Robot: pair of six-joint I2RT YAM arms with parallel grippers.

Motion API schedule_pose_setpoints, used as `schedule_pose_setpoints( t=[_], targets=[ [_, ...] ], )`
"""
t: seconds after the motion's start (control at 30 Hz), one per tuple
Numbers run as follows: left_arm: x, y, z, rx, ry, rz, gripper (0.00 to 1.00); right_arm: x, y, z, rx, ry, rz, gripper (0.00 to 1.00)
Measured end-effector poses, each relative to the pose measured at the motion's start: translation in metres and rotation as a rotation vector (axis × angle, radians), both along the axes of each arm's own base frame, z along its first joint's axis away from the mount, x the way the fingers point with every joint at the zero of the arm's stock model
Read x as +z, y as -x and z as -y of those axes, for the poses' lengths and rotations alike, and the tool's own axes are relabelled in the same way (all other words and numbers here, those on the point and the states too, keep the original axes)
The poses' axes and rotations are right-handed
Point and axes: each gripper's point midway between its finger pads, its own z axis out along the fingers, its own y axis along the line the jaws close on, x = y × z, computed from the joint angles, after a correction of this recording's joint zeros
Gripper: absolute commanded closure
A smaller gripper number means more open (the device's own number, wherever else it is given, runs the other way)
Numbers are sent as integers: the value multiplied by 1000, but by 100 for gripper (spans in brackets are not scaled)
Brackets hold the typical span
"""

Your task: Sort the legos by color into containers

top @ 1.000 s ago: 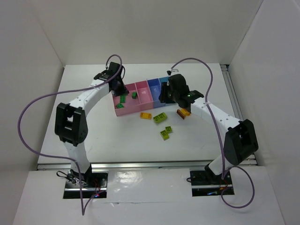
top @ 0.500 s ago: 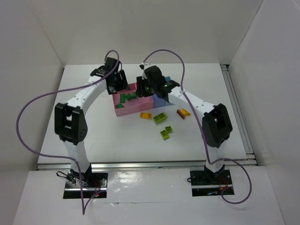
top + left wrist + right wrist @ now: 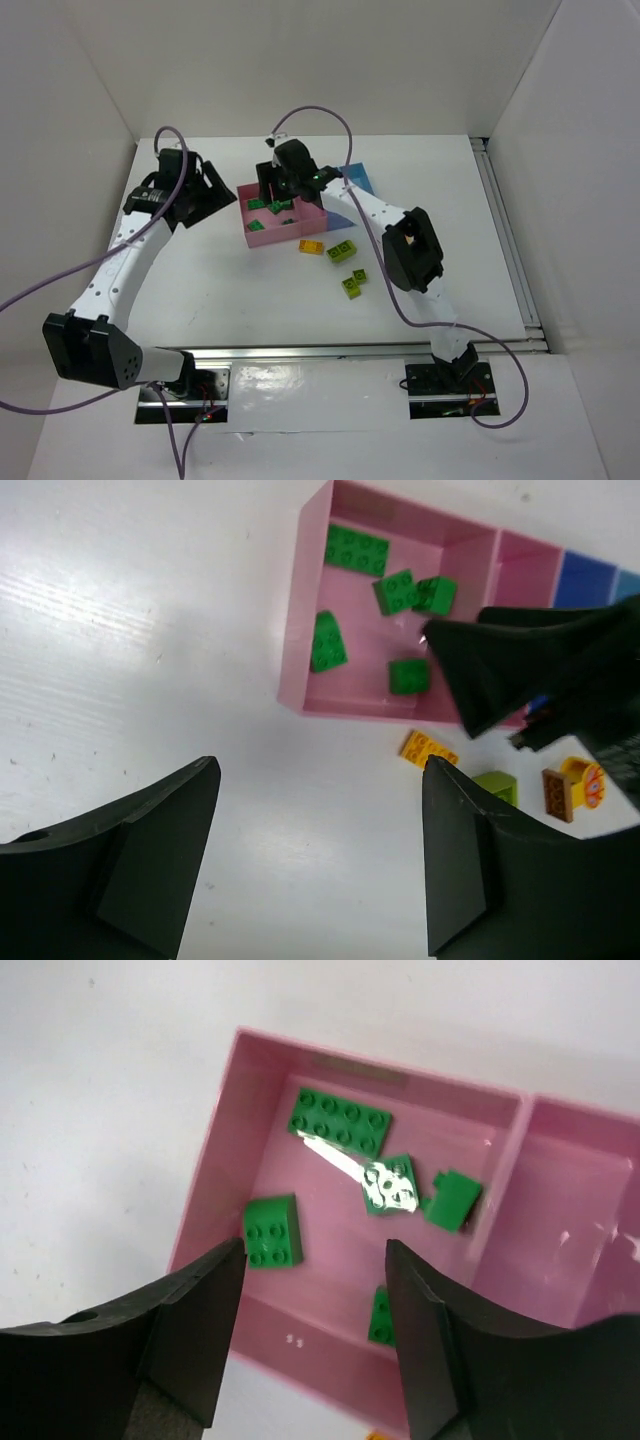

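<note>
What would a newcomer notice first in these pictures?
The wide pink bin, at the middle of the table, holds five dark green bricks, with the right gripper open just above it. Lime-green bricks and an orange-yellow brick lie loose in front of it.

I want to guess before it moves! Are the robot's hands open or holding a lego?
Left gripper: open, holding nothing.
Right gripper: open, holding nothing.
</note>
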Motion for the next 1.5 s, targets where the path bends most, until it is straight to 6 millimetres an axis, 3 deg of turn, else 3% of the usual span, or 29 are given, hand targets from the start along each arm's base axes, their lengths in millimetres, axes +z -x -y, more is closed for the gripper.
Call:
schedule_pose_setpoints(
  t=[0.1, 0.2, 0.3, 0.43, 0.47, 0.57, 0.7, 0.77, 0.87, 1.0, 1.13, 1.3, 1.5],
  targets=[
    [-19, 9, 3, -11, -4, -56, 20, 6, 11, 18, -36, 13, 7, 57],
    [-23, 14, 13, -52, -14, -69, 21, 17, 35, 52, -88, 30, -4, 66],
    [-24, 16, 35, -145, -33, -62, 23, 39, 56, 94, -146, 15, 17, 66],
    [-24, 19, 68, -291, -52, -36, 24, 53, 78, 153, -246, 1, 22, 54],
    [-24, 20, 77, -329, -56, -28, 24, 48, 84, 166, -270, 5, 10, 44],
    [-30, 25, 110, -475, -78, -17, 24, 12, 114, 192, -308, 55, -75, 35],
    [-59, 41, 161, -701, -131, -63, 19, -46, 154, 223, -341, 140, -239, 31],
    [-76, 50, 191, -821, -164, -107, 18, -65, 166, 239, -377, 163, -310, 31],
    [-94, 55, 230, -952, -209, -134, 17, -73, 172, 262, -448, 143, -364, 31],
    [-107, 53, 270, -1065, -251, -133, 15, -58, 172, 291, -549, 59, -359, 31],
    [-111, 29, 287, -1092, -312, -104, 15, -47, 173, 312, -609, -5, -352, 31],
    [-130, 8, 296, -1128, -387, -115, 15, -49, 175, 325, -639, -24, -381, 30],
    [-157, 8, 291, -1149, -433, -186, 19, -50, 178, 331, -639, -36, -403, 30]
  ],
)
